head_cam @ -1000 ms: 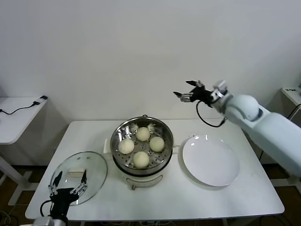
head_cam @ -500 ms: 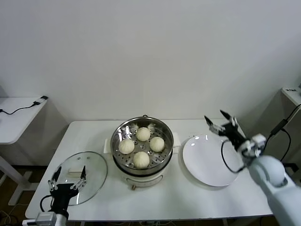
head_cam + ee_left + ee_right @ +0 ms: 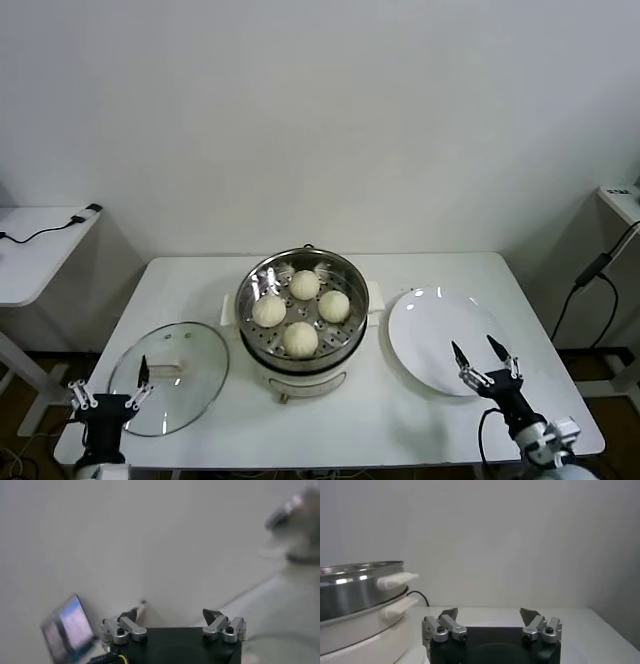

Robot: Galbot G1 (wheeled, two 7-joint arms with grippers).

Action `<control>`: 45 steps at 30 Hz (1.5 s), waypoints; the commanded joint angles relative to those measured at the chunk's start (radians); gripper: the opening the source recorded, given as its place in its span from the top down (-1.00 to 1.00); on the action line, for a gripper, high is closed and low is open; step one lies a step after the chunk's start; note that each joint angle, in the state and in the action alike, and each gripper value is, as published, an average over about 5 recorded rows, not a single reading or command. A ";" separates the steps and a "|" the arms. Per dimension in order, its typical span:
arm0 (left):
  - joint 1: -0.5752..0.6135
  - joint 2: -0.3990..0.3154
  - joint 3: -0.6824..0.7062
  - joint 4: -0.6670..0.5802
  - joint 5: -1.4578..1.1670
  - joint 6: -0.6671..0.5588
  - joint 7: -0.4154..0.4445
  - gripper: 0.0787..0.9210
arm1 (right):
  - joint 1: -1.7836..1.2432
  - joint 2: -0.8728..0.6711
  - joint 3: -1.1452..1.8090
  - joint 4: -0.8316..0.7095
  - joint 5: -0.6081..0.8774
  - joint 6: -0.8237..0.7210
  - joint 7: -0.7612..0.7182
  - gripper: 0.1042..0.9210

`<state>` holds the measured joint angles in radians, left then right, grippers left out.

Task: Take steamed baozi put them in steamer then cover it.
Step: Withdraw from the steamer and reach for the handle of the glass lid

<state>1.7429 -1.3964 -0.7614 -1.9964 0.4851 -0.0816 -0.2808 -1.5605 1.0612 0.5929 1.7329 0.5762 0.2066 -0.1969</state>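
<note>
Four buns [image 3: 301, 310] sit loaded in our steamer [image 3: 302, 300]; both claws, left [image 3: 109, 399] and right [image 3: 483, 362], hang wide open and empty, the lid [image 3: 168, 362] awaiting pickup.

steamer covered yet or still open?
Open. The glass lid lies flat on the table to the robot's left of the steamer, and all four baozi show uncovered inside.
</note>
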 commanded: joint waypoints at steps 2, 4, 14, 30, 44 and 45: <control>0.009 0.075 -0.021 0.186 0.820 -0.093 -0.229 -0.77 | -0.110 0.091 0.056 0.021 -0.031 0.055 -0.008 -0.76; 0.001 0.083 -0.016 0.229 0.850 -0.097 -0.246 -0.77 | -0.110 0.091 0.058 0.029 -0.027 0.048 -0.005 -0.76; -0.073 0.094 0.010 0.374 0.892 -0.098 -0.250 -0.77 | -0.117 0.096 0.075 0.064 -0.020 0.023 0.003 -0.76; -0.250 0.109 0.054 0.490 0.840 -0.048 -0.166 -0.77 | -0.138 0.126 0.094 0.073 -0.027 0.031 0.006 -0.76; -0.388 0.118 0.074 0.601 0.823 0.016 -0.120 -0.69 | -0.144 0.139 0.103 0.078 -0.034 0.042 0.005 -0.76; -0.387 0.118 0.074 0.602 0.821 0.016 -0.119 -0.65 | -0.143 0.141 0.102 0.077 -0.035 0.041 0.005 -0.76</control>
<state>1.4157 -1.2794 -0.6929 -1.4432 1.3038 -0.0863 -0.4126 -1.7041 1.1949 0.6950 1.8080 0.5439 0.2462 -0.1915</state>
